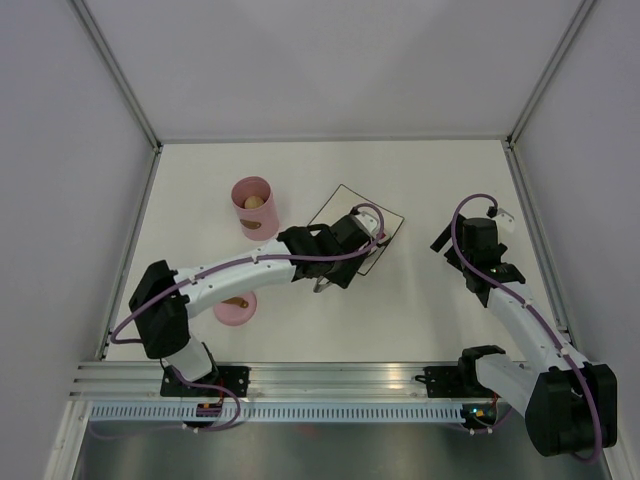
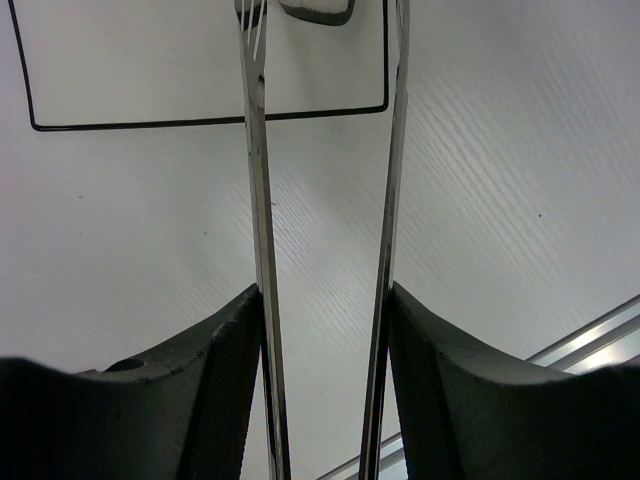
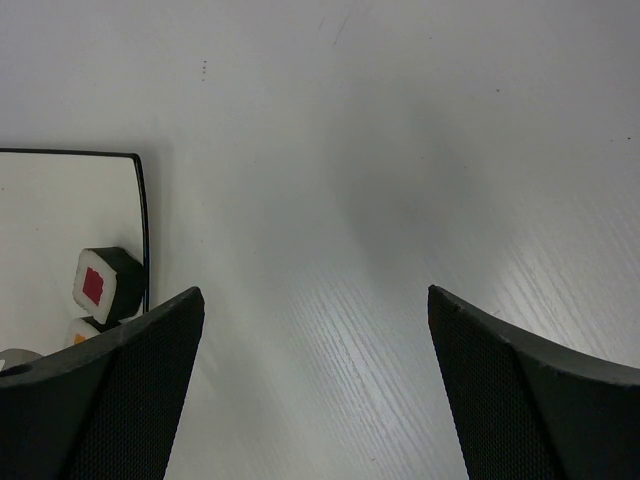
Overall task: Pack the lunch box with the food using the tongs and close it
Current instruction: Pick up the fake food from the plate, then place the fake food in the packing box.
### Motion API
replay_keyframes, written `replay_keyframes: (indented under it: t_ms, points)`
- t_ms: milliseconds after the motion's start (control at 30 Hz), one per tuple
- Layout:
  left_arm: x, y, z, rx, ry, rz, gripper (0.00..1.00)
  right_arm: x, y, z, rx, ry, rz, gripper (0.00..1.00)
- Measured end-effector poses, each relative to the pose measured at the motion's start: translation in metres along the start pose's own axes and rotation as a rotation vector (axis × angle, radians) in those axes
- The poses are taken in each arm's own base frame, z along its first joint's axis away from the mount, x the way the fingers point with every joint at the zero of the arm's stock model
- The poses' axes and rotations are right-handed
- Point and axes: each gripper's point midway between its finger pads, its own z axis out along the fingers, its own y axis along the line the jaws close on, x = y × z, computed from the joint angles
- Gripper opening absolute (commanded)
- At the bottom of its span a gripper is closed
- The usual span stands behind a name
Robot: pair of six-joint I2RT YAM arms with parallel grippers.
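Over the plate (image 2: 120, 70), the tongs (image 2: 258, 200) were held lengthwise by the left gripper (image 2: 325, 300), with one blade laid against the inner face of each finger. They were grasped, yet not squeezed flat, since the blades were seen standing well apart. A sushi roll (image 2: 315, 10) lay between the two tips at the top margin of the left wrist view (most of it was cut off there), and whether either tip touched it could not be told.

The lunch box (image 1: 262, 222) stood upright and uncovered on the table to the left of the plate, with one beige ball (image 1: 254, 202) already inside. Its lid (image 1: 240, 312) lay nearer the arm bases, partly hidden under the left arm. The right gripper (image 3: 315, 330) was parked over bare table just right of the plate — fingers spread, nothing between them — and a red-centred roll (image 3: 102, 284) was seen at the plate's corner in its view.

The step in hand was judged to be the pick-up of a roll, with packing only begun. For the next move, a gentle squeeze would be needed so that the blades pinch the roll without crushing it — then a lift and a carry leftward to the mouth of the lunch box.
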Motion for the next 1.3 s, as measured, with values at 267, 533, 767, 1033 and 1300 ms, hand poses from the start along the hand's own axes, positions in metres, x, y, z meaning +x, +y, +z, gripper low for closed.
replay_keyframes:
  t_ms: [267,533,767,1033,1300]
  points:
    - [0.006,0.006,0.017,-0.031,0.036,-0.002,0.56,0.0,0.0,0.0,0.001,0.001,0.0,0.98]
    - [0.011,0.007,0.031,-0.04,0.06,0.008,0.47,0.002,-0.001,0.002,0.006,0.007,-0.002,0.98]
    - [0.008,0.009,0.032,-0.041,0.053,0.006,0.33,0.002,-0.001,0.002,0.006,0.006,-0.002,0.98]
    - [-0.009,0.051,0.005,-0.121,-0.013,-0.079,0.31,0.005,-0.002,0.004,0.014,0.017,-0.006,0.98]
    - [-0.041,0.171,-0.079,-0.338,-0.247,-0.35,0.32,0.012,-0.004,0.01,0.027,0.046,-0.01,0.98]
